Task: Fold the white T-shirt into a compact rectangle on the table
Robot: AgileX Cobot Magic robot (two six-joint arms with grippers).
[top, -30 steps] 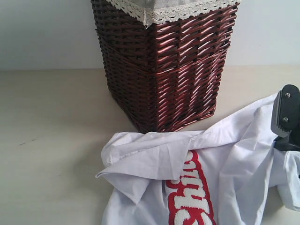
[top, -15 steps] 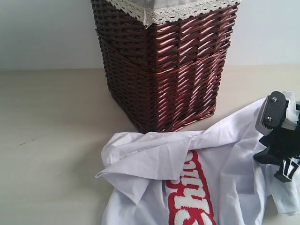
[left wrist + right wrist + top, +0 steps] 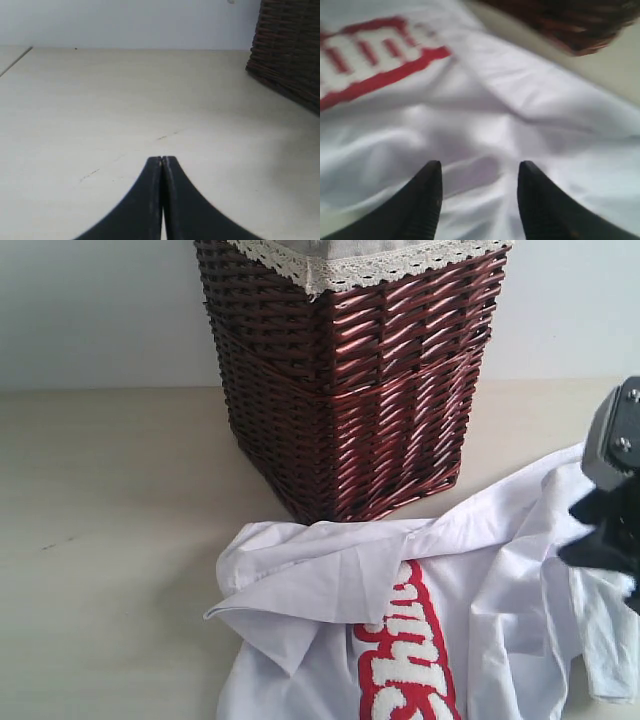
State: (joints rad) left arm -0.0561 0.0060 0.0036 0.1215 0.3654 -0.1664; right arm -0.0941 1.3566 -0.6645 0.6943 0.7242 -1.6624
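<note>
The white T-shirt (image 3: 330, 580) lies crumpled on the table (image 3: 110, 520) in front of the basket, its red-outlined lettering (image 3: 410, 670) facing up. My right gripper (image 3: 605, 530) is at the right edge of the exterior view, over the shirt's right side. In the right wrist view its jaws (image 3: 479, 167) stand open just above the rumpled white T-shirt (image 3: 520, 100), with nothing clamped between them; the lettering (image 3: 365, 50) shows beyond. My left gripper (image 3: 162, 159) is shut and empty over the bare table (image 3: 125, 100), out of the exterior view.
A tall dark wicker basket (image 3: 350, 390) with a lace-edged liner stands at the back centre, touching the shirt's far edge; its corner (image 3: 290, 55) shows in the left wrist view. Pale wall behind. Bare tabletop stretches to the left of the shirt.
The right gripper's jaws have gone from shut to open over the shirt. The arm dipped left, then drew back right, and the fabric at the shirt's right edge has settled lower.
</note>
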